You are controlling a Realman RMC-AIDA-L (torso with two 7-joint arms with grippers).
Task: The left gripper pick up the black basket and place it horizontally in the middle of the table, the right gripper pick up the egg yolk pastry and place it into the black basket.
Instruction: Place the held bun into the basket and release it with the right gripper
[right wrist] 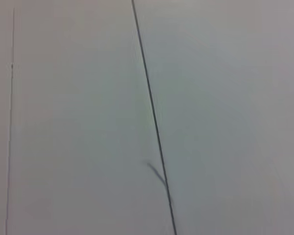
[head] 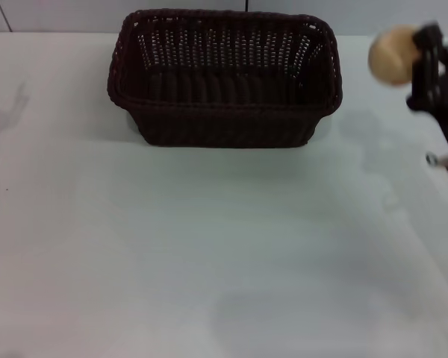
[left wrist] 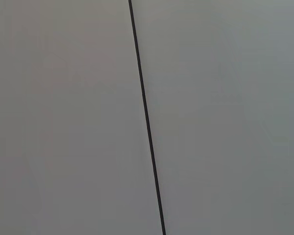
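Note:
In the head view the black basket (head: pixel 224 78) stands upright on the white table (head: pixel 209 253), towards the back, its long side facing me, and it is empty. My right gripper (head: pixel 417 61) is at the right edge, raised above the table and to the right of the basket. It is shut on the egg yolk pastry (head: pixel 392 54), a cream-beige round bun. My left gripper is out of view. Both wrist views show only pale grey panels with a dark seam (left wrist: pixel 146 117) and none of the task's things.
A pale wall with dark seams runs behind the basket. The table's back edge lies just behind the basket. Faint shadows lie on the table at the left edge and to the right of the basket.

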